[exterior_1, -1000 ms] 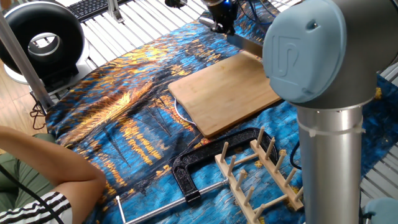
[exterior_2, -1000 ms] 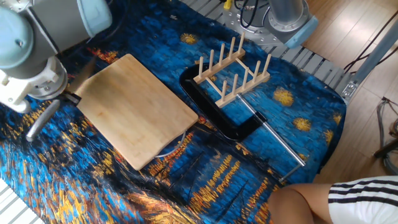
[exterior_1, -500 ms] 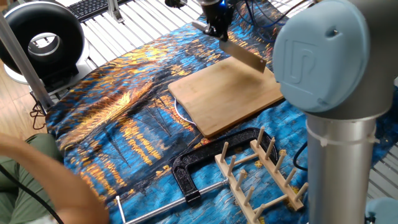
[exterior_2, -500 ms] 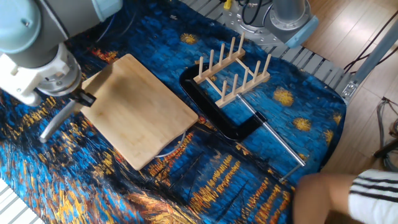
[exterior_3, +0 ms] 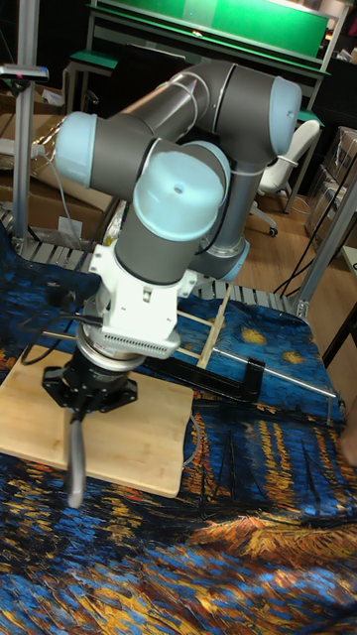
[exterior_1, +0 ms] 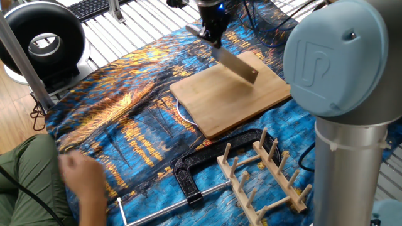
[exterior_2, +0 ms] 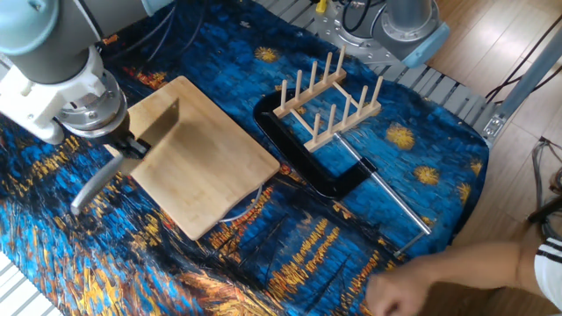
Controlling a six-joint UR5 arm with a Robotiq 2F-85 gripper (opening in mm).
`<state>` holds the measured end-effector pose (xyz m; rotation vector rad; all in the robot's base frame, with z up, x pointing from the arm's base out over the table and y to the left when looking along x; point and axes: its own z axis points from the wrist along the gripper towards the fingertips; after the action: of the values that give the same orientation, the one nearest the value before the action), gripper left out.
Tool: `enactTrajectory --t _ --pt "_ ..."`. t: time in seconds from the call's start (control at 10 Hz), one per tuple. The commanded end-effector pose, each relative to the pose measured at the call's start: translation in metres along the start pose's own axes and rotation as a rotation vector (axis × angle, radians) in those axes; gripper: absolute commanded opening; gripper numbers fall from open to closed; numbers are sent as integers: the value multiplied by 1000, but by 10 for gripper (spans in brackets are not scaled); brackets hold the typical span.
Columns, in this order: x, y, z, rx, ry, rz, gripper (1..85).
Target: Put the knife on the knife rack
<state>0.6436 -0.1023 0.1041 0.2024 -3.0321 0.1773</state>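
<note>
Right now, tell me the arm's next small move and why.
Probably carry the broad silver-bladed knife sideways over the cutting board toward its metal-handle end. The gripper holds its handle, blade lifted above the bamboo cutting board, and the rack stands beyond the black C-clamp.

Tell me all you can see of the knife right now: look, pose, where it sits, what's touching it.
The knife is a cleaver type with a broad, flat, shiny grey blade and a grey handle. It is off the table, shut in the gripper, which holds it where blade meets handle. It hangs tilted above the bamboo cutting board, blade sloping down over the wood, handle jutting past the board's edge over the blue cloth. Nothing else touches it. The knife rack stands apart.
</note>
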Motion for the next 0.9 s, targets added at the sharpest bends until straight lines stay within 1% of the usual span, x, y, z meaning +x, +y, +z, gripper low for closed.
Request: enactTrajectory --t 0.0,0.4,0.5,0.6,0.7,0.8 --pt "-16 24 -4 -92 -66 -15 10" --pt "-45 34 -8 -127 -183 -62 10" --pt "-50 33 -9 -123 -203 -68 10" --pt "-53 32 -10 -119 -217 -68 10" --pt "-54 32 -10 -117 -221 -64 10" --pt "-55 28 -10 -104 -221 -51 10"
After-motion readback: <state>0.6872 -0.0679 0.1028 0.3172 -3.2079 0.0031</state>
